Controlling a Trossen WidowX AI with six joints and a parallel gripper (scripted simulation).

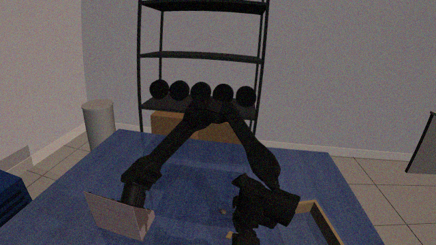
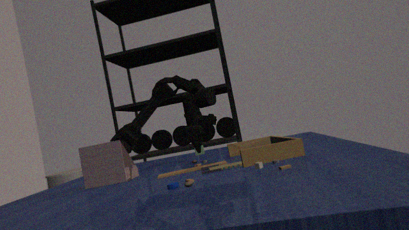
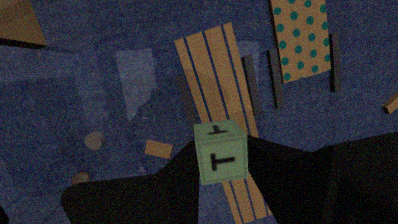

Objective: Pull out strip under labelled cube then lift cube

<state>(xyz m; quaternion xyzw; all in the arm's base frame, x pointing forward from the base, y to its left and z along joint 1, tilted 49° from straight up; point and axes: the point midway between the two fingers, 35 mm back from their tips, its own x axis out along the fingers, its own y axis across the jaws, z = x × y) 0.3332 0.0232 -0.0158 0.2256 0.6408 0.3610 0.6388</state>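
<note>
The green cube with a black T on its faces is between the fingers of my gripper, which is shut on it. In the exterior view it hangs above the table. The wrist view shows the striped strip below and behind the cube, flat on the table, with the cube covering part of it. A strip with teal dots lies to its right, with dark rails near it. In the top view the fingertips are not clearly seen.
A wooden tray stands at the right, a pinkish box at the left. Small pieces lie about: an orange block, a pebble, a blue piece, a white cube and a tan peg.
</note>
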